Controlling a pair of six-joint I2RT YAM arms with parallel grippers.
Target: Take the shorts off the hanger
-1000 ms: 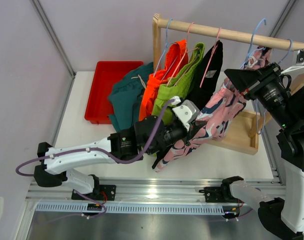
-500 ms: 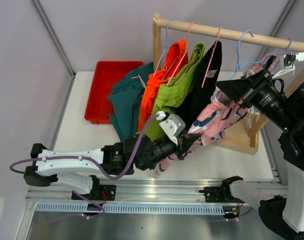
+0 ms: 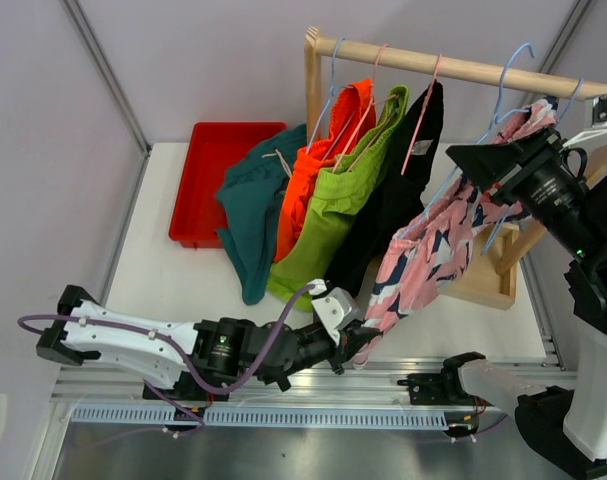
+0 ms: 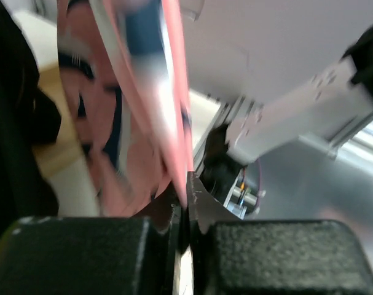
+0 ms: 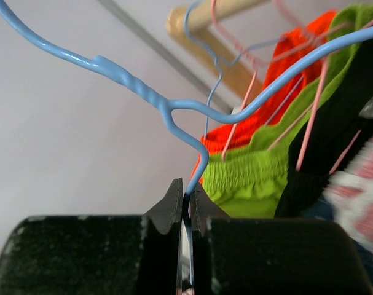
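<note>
Colours as I note them. Five pairs: dark teal shorts [image 3: 245, 215] with pale drawstring; orange shorts [image 3: 313, 170]; lime green shorts [image 3: 328, 220]; black shorts [image 3: 398, 195]; pink shorts [image 3: 423, 265], navy-and-white blotched pattern. Hanger [image 5: 131, 83] light blue; pink hangers [image 5: 311, 114] beside it. Rail [image 3: 433, 66] pale wood. Tray [image 3: 208, 170] red. Counter [image 3: 158, 290] white. My left hand [image 4: 185, 212] and right hand [image 5: 185, 198]: black fingers. Cable [image 3: 283, 325] on my left arm purple.

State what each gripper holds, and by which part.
Left gripper pinches the pink patterned shorts at their bottom edge; right gripper holds the blue hanger by the wire below its twisted neck.
</note>
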